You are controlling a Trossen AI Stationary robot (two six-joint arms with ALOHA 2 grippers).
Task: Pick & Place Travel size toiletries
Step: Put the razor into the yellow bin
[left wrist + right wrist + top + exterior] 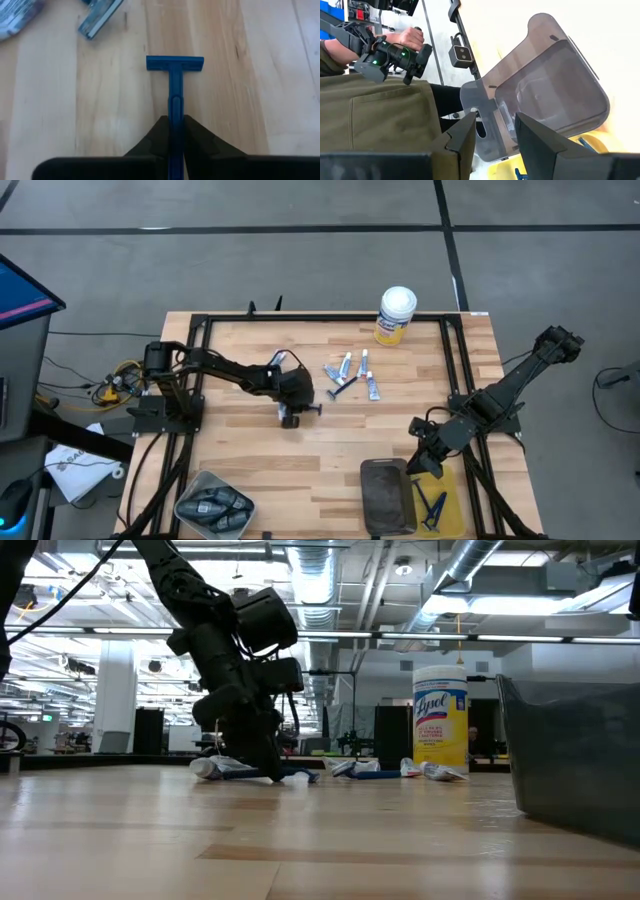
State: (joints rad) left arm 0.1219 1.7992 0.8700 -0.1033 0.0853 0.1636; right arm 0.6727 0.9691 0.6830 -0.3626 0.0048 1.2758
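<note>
Near the middle of the table (300, 455), the left gripper (175, 120) was clamped on a blue razor (175, 75) lying flat on the wood, so a straight lift seemed best to avoid twisting the slim handle.

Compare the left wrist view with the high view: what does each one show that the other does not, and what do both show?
Only the left wrist view shows the grip plainly: the left gripper is shut on the handle of a blue razor lying on the wood.

Only the high view shows the right gripper beside the dark tray, the yellow canister, the bin of dark pieces and the yellow tray holding razors.

Both show the wooden table and loose white tubes nearby.
</note>
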